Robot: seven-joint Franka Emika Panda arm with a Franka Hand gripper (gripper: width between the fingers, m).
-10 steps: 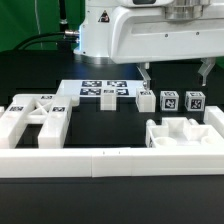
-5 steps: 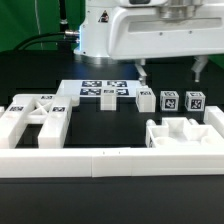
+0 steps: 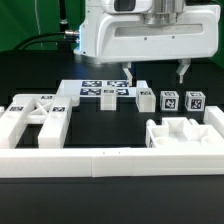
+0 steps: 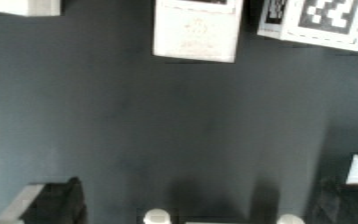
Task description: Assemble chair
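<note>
The chair is in loose white parts on the black table. A ladder-like frame (image 3: 35, 118) lies at the exterior view's left, and a blocky hollow part (image 3: 183, 132) sits at its right. Three small tagged blocks (image 3: 169, 100) stand in a row behind that part. My gripper (image 3: 155, 73) hangs open above and just in front of the row, touching nothing. In the wrist view a white block (image 4: 199, 28) and a tagged piece (image 4: 318, 20) lie ahead of the gripper (image 4: 202, 205). Two white round pegs show between its dark fingers (image 4: 48, 200).
The marker board (image 3: 102, 91) lies flat behind the middle of the table. A long low white border wall (image 3: 100, 160) runs along the near edge. The arm's white body fills the upper part of the exterior view.
The gripper has shifted toward the exterior view's left, from over the right-hand blocks to over the leftmost ones. Its jaws stay wide apart. No part has moved.
</note>
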